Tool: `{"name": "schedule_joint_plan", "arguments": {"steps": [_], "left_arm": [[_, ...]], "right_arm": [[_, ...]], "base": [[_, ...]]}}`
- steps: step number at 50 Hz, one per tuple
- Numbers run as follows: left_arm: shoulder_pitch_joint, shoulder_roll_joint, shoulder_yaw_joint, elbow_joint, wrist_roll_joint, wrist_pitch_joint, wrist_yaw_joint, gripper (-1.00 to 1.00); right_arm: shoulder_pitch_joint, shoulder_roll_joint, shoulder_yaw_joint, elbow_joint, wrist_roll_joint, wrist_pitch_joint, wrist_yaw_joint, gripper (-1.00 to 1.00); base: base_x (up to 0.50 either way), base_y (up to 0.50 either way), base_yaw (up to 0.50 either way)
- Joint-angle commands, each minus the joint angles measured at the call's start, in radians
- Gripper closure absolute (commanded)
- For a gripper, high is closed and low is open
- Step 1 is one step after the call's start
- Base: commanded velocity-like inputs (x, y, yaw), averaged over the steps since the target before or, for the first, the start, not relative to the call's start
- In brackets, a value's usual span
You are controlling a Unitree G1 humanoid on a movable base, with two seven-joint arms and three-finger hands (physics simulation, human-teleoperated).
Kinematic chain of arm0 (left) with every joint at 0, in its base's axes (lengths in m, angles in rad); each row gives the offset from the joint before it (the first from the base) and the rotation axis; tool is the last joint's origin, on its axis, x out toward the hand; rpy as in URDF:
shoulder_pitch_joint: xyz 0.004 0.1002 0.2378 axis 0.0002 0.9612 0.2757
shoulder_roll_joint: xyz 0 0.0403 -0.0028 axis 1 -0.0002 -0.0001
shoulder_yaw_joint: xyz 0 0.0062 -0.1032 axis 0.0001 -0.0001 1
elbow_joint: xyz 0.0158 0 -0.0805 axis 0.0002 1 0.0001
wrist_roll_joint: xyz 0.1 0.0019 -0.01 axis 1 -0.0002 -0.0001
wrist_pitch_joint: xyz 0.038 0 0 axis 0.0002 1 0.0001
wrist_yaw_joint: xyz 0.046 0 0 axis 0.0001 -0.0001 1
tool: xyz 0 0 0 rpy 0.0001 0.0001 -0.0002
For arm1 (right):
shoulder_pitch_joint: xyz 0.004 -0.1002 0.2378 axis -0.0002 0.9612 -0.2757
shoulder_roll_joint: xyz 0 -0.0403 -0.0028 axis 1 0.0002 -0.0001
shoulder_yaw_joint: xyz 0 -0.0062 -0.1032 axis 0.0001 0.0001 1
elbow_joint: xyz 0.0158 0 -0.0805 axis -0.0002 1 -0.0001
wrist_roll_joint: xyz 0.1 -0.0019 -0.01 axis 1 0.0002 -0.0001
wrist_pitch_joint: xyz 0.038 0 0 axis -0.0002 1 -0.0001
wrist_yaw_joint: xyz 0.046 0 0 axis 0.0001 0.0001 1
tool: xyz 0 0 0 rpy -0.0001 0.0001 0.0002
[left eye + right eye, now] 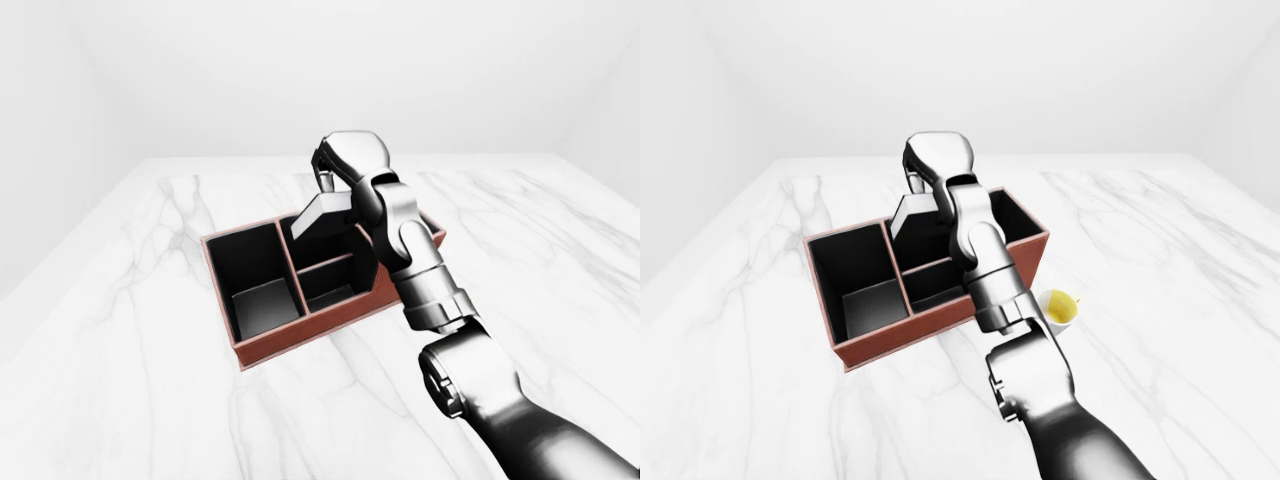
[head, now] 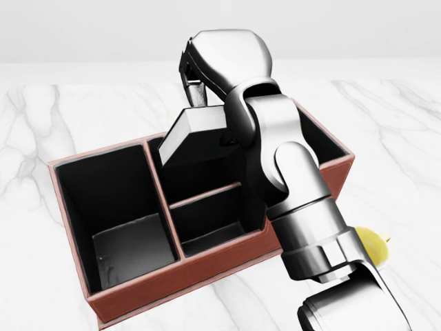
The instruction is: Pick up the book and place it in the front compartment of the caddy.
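We see the right hand above the caddy, fingers pinching the book, which hangs tilted over the upper middle compartment. A yellow cup sits just right of the caddy on the table.

Head view looks down close on the caddy; both eye views share it, farther back.

One caddy with four visible compartments (the fourth partly hidden behind the arm), one book, one yellow cup, one hand, all on one marble tabletop.
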Motion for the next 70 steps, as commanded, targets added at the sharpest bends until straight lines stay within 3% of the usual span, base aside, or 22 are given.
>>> {"name": "schedule_joint_plan", "arguments": {"steps": [1,31,70], "left_arm": [[-0.005,0.011,-0.002,-0.008,-0.005,0.000,0.017,-1.00],[0.005,-0.009,0.010,0.015,-0.002,0.000,-0.023,-1.00],[-0.002,-0.003,0.011,0.016,0.000,0.000,-0.016,-1.00]], "right_arm": [[0.002,0.010,-0.002,0.028,-0.012,0.000,-0.052,1.00],[-0.046,0.024,0.009,0.205,-0.007,0.000,-0.178,1.00],[-0.095,0.067,0.041,0.519,-0.050,0.000,-0.446,1.00]], "base": [[0.00,0.00,0.00],[0.00,0.00,0.00],[0.00,0.00,0.00]]}}
